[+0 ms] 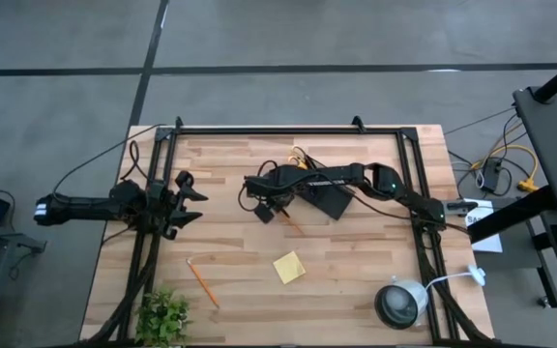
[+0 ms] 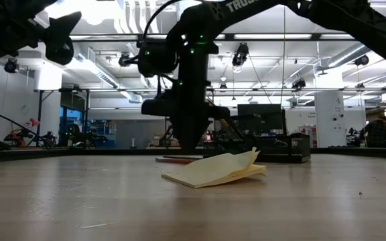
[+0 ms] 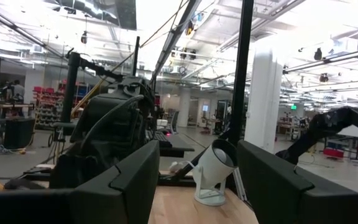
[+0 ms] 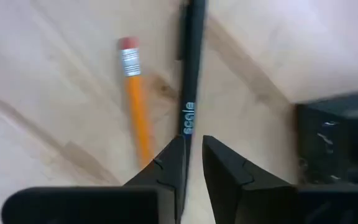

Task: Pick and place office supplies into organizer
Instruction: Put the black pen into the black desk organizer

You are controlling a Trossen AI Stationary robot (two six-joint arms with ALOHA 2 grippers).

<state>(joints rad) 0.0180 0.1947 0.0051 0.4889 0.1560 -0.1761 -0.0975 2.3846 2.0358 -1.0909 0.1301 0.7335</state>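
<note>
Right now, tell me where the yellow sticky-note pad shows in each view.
High view: sticky-note pad lies near the table's front middle, left of the lamp.
Low view: pad lies at centre, pages curled up.
Left wrist view: not in it; the lamp shows.
Right wrist view: not in it.
Shared landmark: the lamp.
</note>
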